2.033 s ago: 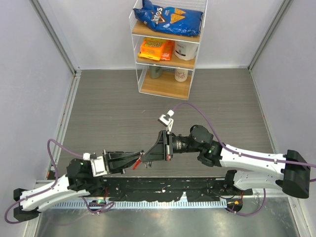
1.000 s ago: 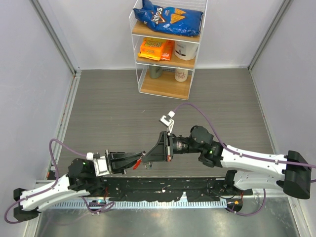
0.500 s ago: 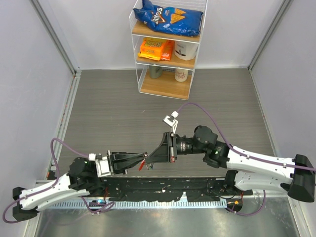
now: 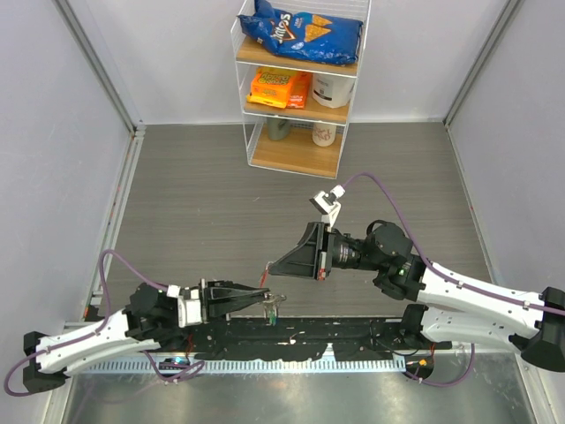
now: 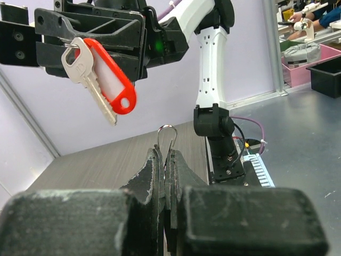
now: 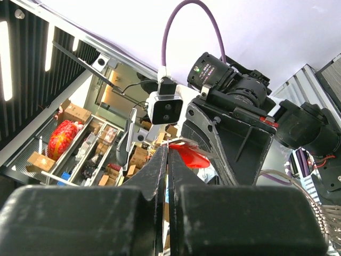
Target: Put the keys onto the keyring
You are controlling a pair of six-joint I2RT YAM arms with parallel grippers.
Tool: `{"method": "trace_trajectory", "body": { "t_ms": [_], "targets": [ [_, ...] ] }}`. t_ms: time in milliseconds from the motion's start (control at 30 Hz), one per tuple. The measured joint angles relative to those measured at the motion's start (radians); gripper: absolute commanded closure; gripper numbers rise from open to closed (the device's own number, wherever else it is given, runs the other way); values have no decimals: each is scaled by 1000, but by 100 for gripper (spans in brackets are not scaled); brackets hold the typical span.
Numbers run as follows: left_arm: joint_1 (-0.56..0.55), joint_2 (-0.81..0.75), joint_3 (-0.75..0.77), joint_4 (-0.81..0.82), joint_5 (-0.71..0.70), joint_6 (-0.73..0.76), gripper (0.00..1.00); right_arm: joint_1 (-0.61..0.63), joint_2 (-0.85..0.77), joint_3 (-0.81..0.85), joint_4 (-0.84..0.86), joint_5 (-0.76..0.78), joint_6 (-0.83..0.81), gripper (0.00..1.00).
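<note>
1. Grey worktop (image 4: pixel 177 194) lies under both arms.
2. Right hand (image 4: pixel 270 265), clenched, grips the red-tagged key (image 5: pixel 96 74) by its head.
3. Left hand (image 4: pixel 267 299), clenched, pinches the keyring (image 5: pixel 167 136); its loop stands near the key, not touching.

Soft, even light fills the top view, leaving only faint shadows on the table (image 4: pixel 194 194). In the wrist views, the left gripper (image 5: pixel 166 156) and right gripper (image 6: pixel 167 152) blur dark near the lens. Strip lights (image 6: pixel 5 58) glare at the right wrist view's left edge.
</note>
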Motion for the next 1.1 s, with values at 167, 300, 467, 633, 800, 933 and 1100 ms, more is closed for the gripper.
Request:
{"method": "trace_trajectory", "body": {
  "t_ms": [167, 300, 467, 633, 800, 933, 1100],
  "targets": [
    [0, 18, 0, 0, 2, 1, 100, 0, 0, 0, -7, 0, -8, 94],
    [0, 25, 0, 0, -11, 0, 100, 0, -27, 5, -98, 10, -65, 94],
    [0, 25, 0, -2, -93, -1, 100, -24, -101, 11, -297, 60, -179, 94],
    [0, 24, 0, -35, -204, -3, 100, -79, -181, 27, -579, 201, -310, 95],
    [0, 42, 5, -72, -311, -7, 100, -95, -178, 63, -814, 358, -426, 94],
    [0, 61, 12, -99, -419, -19, 100, -95, -108, 78, -951, 462, -501, 94],
    [0, 106, 41, -132, -555, -45, 100, -97, 10, 79, -1063, 543, -568, 94]
  ]
}}
